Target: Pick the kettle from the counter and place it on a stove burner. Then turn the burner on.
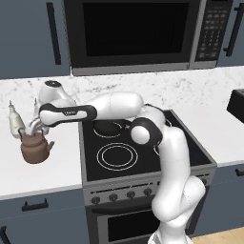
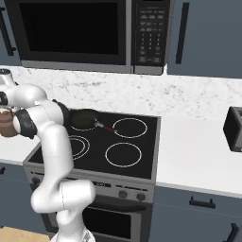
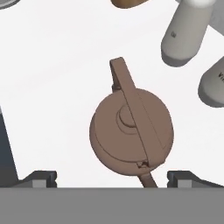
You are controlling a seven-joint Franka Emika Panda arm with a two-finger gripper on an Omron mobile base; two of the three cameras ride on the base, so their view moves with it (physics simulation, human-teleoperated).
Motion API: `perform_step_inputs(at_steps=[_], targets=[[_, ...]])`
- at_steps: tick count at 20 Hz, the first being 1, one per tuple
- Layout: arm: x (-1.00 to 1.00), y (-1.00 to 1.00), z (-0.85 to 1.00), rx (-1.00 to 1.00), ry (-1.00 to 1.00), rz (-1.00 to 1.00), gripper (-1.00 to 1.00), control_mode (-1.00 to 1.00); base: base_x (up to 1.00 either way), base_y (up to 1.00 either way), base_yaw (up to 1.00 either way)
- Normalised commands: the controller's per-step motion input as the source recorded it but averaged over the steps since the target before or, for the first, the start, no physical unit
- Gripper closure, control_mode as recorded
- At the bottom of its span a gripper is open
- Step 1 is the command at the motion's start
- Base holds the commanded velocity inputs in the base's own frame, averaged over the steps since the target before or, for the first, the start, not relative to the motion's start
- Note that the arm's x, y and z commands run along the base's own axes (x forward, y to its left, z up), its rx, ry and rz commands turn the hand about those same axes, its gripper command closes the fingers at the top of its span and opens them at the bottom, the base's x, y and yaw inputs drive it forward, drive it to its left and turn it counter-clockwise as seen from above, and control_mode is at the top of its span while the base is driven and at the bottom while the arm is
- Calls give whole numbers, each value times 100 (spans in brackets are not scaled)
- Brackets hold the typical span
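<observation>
The small brown kettle (image 1: 35, 149) stands upright on the white marble counter (image 1: 47, 177), left of the black cooktop. My gripper (image 1: 37, 130) hangs open just above its arched handle, touching nothing. In the hand view the kettle (image 3: 131, 131) is seen from above, its handle running across the knobbed lid, with my gripper (image 3: 113, 180) open and its dark fingertips (image 3: 41, 179) apart on either side. From the right base view the kettle (image 2: 5, 122) peeks out behind my arm. The double-ringed stove burner (image 1: 116, 156) is the front left one, also seen as a burner (image 2: 81, 145) beside my arm.
Two white bottles (image 1: 14, 121) stand close behind the kettle, bottles (image 3: 186, 30) near in the hand view. A black frying pan (image 2: 84, 118) sits on the back left burner. A dark toaster (image 2: 232, 128) is on the right counter. Stove knobs (image 1: 113, 196) line the front panel.
</observation>
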Motion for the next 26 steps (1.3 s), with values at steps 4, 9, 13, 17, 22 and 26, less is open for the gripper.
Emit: perform_step_inputs(at_steps=[4,9,13,17,22,26], targets=[[16,-14,-28,0,0,0,-100,-100,0,0,0],[20,-2,-32,0,0,0,-100,-100,0,0,0],[9,0,-5,0,0,0,-100,-100,0,0,0],[16,0,-2,0,2,0,-100,-100,0,0,0],[28,9,0,0,4,0,-100,-100,0,0,0],[2,24,0,0,6,0,-100,-100,0,0,0]])
